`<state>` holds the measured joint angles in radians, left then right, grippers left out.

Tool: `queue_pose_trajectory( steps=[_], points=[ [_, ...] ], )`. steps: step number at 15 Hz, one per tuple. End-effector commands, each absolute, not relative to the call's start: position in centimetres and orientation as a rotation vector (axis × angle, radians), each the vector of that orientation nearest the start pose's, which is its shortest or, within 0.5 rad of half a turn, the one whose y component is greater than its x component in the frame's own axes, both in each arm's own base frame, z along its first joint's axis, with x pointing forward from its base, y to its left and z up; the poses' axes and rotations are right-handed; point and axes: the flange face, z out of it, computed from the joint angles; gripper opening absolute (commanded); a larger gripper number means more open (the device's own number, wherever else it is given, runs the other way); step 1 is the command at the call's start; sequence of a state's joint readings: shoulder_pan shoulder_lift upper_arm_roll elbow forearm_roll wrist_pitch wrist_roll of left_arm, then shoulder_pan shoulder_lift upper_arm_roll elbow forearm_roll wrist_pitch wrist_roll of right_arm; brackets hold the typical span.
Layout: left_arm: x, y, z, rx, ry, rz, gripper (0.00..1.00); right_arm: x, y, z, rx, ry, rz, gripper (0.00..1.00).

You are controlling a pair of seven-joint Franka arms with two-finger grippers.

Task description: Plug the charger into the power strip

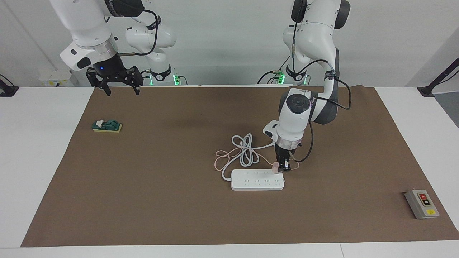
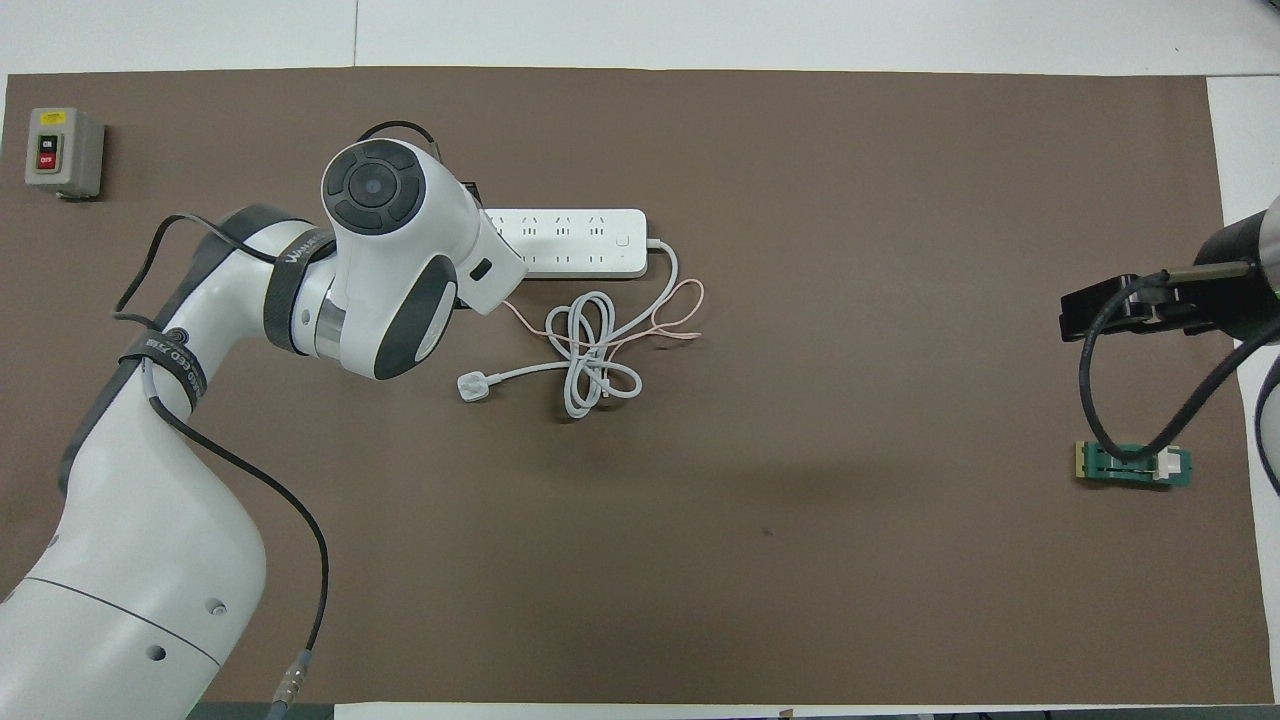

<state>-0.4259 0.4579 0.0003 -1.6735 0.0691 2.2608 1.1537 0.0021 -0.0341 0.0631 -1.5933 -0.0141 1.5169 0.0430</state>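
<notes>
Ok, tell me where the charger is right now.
In the facing view the charger is held in the left claw, at the power strip's edge nearer the robots, at its end toward the left arm. The overhead view hides it.
</notes>
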Motion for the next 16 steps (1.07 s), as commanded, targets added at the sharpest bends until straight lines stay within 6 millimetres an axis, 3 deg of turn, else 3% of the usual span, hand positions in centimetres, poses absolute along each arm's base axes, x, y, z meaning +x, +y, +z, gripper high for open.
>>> queue_pose_trajectory(
  steps=[1,7,13,16],
  points=[
    [62.5,-27.7,34.0,-2.138,2.187,-0.124,0.00,53.1,3.0,62.9,-3.161,-0.023,0.045,1.00],
    [64.4,-26.8,36.5,-2.201,2.168,-0.068,0.00,53.1,3.0,62.8,-3.161,-0.026,0.050,1.00],
    [64.7,-26.7,36.7,-2.243,2.152,-0.099,0.00,53.1,3.0,62.8,-3.161,-0.028,0.052,1.00],
    [65.2,-27.1,36.7,-2.219,2.125,-0.206,0.00,53.1,3.1,62.8,-3.161,-0.031,0.052,1.00]
  ],
)
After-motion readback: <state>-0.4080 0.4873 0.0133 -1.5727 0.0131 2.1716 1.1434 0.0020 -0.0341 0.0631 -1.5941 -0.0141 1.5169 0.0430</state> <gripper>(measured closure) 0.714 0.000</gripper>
